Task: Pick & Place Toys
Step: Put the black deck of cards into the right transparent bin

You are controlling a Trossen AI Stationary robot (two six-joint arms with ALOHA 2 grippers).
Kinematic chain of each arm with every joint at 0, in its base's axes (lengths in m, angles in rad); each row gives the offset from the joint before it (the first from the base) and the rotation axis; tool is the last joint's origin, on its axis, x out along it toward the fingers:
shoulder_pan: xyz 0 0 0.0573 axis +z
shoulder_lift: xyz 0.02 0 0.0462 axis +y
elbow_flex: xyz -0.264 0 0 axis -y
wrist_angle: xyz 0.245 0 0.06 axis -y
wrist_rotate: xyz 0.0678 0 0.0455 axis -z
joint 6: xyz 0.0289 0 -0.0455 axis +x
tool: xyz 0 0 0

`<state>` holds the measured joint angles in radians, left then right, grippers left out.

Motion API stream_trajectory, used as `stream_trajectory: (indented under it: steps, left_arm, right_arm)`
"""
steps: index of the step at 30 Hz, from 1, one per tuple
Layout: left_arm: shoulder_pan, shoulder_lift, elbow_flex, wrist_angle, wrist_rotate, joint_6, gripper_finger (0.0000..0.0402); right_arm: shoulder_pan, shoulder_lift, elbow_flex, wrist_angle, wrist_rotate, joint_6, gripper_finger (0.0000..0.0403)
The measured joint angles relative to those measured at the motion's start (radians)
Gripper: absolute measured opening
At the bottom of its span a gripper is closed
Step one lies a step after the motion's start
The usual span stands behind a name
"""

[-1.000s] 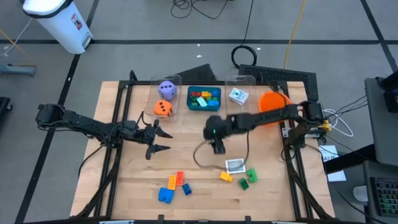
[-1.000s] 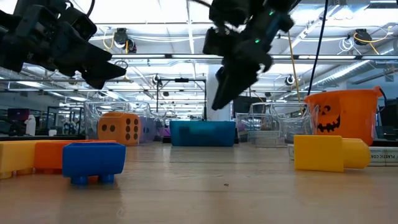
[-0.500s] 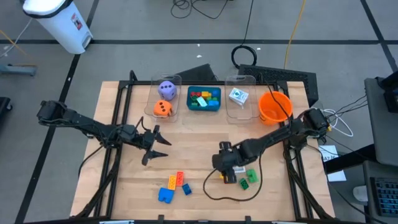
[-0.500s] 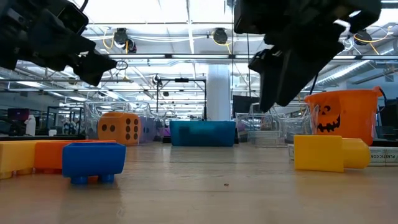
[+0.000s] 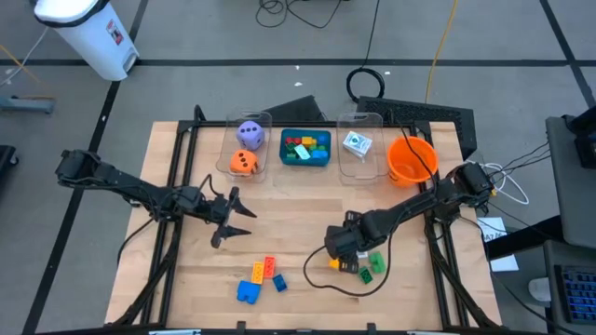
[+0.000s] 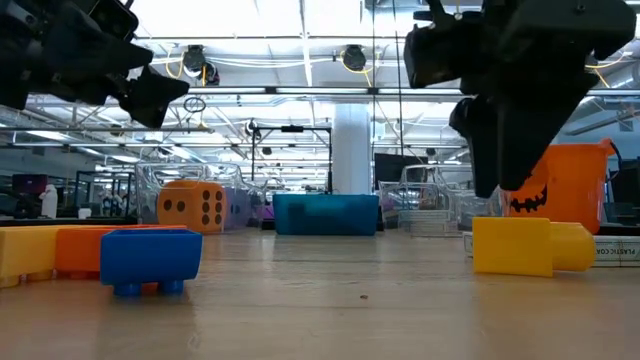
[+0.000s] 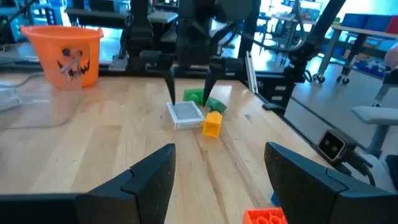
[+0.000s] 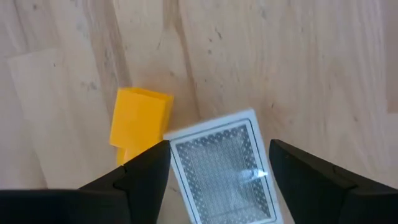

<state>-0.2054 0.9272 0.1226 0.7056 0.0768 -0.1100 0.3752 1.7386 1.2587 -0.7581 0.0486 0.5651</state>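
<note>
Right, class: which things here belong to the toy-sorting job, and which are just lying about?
Job:
- white card between the open right gripper fingers
- yellow brick
- green bricks
- blue brick
- orange die
- purple die

Lying about:
- orange bowl
- left gripper, waiting open

**Surfaces and finishes on the worktop**

The worktop (image 5: 307, 200) is pale wood with visible grain, matt and smooth. The yellow brick (image 8: 140, 121) looks like smooth plastic with a soft sheen. The picture card (image 8: 224, 168) beside it has a glossy, finely patterned face. The orange bowl (image 7: 65, 50) is smooth plastic; the bins (image 5: 358, 140) are clear plastic.
</note>
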Motion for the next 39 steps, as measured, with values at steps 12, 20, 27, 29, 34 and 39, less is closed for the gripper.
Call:
stream_trajectory:
  steps: [12,20,27,29,34,39]
  left_arm:
    - [0.0,0.0,0.0,0.01,0.0,0.04,0.0253]
    - [0.0,0.0,0.0,0.01,0.0,0.049,0.0253]
    - [0.0,0.0,0.0,0.01,0.0,0.046,0.0253]
    - [0.0,0.0,0.0,0.01,-0.001,0.046,0.0253]
    - [0.0,0.0,0.0,0.009,-0.001,0.045,0.0253]
    - [0.0,0.0,0.0,0.009,-0.009,0.043,0.0253]
  right_arm:
    - [0.002,0.0,-0.021,-0.04,-0.051,-0.061,0.0331]
    - [0.002,0.0,-0.095,0.011,-0.051,-0.083,0.0343]
    - [0.013,0.0,-0.152,0.085,-0.05,-0.08,0.0343]
    - [0.019,0.0,-0.168,0.085,-0.051,-0.08,0.0343]
    - [0.022,0.001,-0.199,0.091,-0.047,-0.08,0.0343]
    - [0.02,-0.002,-0.213,0.093,-0.044,-0.08,0.0339]
